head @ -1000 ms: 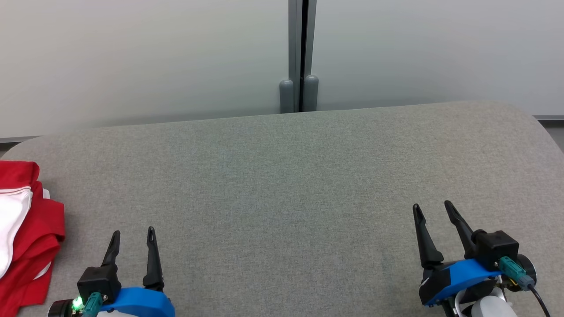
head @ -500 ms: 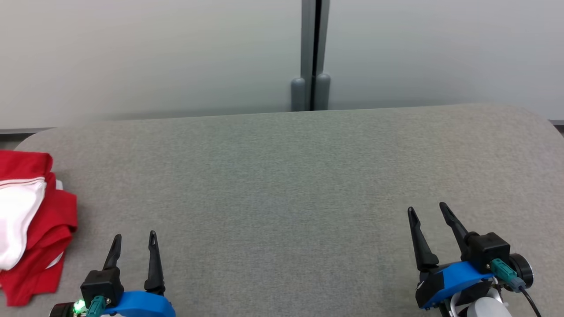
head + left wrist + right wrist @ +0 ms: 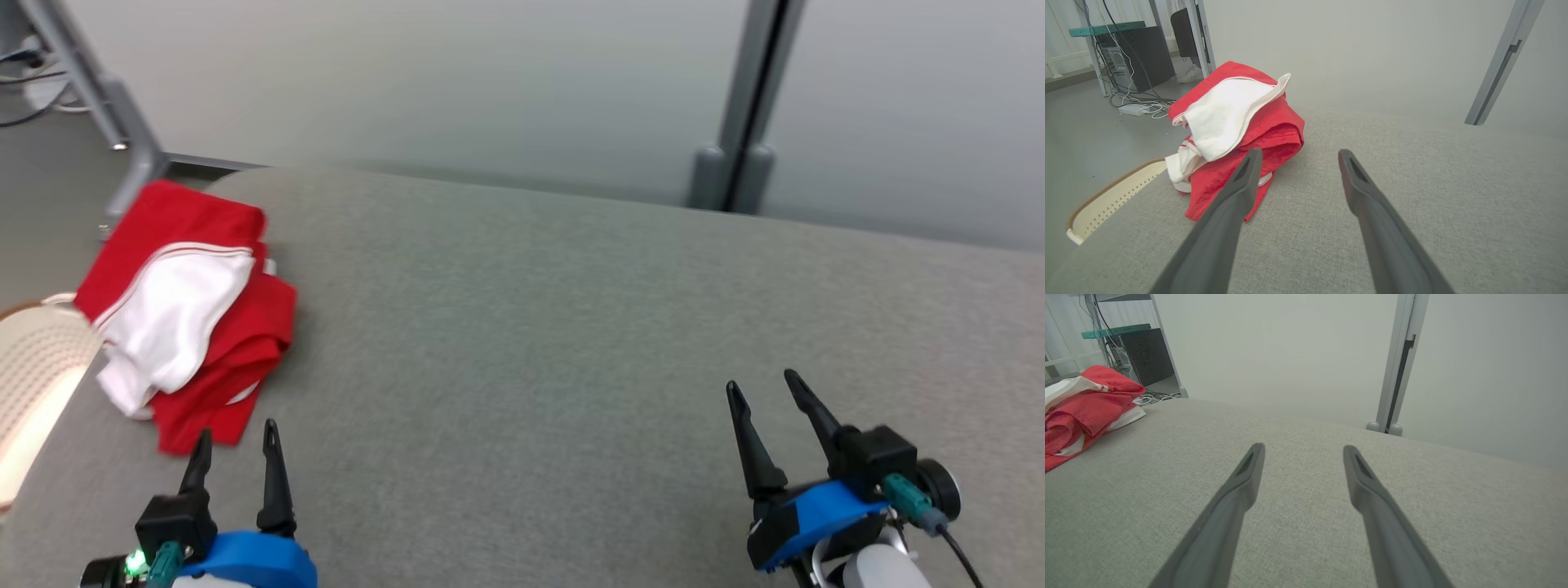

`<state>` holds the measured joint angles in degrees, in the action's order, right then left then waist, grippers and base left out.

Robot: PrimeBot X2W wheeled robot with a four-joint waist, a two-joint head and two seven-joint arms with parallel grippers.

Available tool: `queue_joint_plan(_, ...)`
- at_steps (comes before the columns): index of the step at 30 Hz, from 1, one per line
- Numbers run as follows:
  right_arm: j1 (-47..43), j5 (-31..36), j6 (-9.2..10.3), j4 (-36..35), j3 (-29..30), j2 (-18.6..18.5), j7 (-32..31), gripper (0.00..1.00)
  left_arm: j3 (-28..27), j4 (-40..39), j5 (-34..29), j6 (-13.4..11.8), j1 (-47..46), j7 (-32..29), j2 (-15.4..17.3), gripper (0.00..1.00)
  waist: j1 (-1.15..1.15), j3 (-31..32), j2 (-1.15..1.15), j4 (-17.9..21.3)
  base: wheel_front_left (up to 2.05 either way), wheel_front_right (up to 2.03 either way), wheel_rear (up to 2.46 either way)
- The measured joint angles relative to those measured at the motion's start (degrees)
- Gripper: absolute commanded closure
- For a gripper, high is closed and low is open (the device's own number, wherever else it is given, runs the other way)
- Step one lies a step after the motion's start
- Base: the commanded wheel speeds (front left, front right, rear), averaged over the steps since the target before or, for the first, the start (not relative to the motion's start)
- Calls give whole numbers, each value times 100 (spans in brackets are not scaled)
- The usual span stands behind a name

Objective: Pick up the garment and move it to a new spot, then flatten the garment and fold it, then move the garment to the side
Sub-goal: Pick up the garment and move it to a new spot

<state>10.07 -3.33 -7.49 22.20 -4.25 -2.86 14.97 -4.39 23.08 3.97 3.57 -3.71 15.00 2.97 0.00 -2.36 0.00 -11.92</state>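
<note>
The garment (image 3: pixel 188 314) is a crumpled red and white bundle lying at the far left end of the grey fabric surface (image 3: pixel 571 343). In the left wrist view the garment (image 3: pixel 1237 126) sits just ahead and to the left of my fingers. The right wrist view catches the garment (image 3: pixel 1081 408) at its left edge. My left gripper (image 3: pixel 234 441) hovers open just short of the bundle's near edge, with nothing between its fingers. My right gripper (image 3: pixel 765 390) stands open over bare fabric at the lower right, far from the garment.
A pale perforated basket (image 3: pixel 37 384) sits below the surface's left edge, also seen as the basket (image 3: pixel 1112 196) in the left wrist view. A grey post (image 3: pixel 739 122) stands behind the surface against a pale wall. Table legs and cables (image 3: pixel 1135 102) crowd the floor at far left.
The head camera has swung left, so the garment now lies well inside the picture and the basket shows. Both grippers stay open and low, as before.
</note>
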Motion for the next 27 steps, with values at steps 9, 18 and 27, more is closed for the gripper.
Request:
queue_joint_plan(9,54,-64,0,67,-250,4,0,0,23,5,59,-8,43,2,-2,0,1,-7,0,-1019,0,0,0)
queue_joint_plan(18,49,-85,0,112,-325,10,0,0,15,-8,108,-26,160,5,-1,0,0,-104,0,-1748,0,0,0)
queue_joint_plan(27,113,-14,0,113,-372,14,0,0,-25,-68,200,-74,201,5,2,0,0,-340,0,-1741,0,0,0)
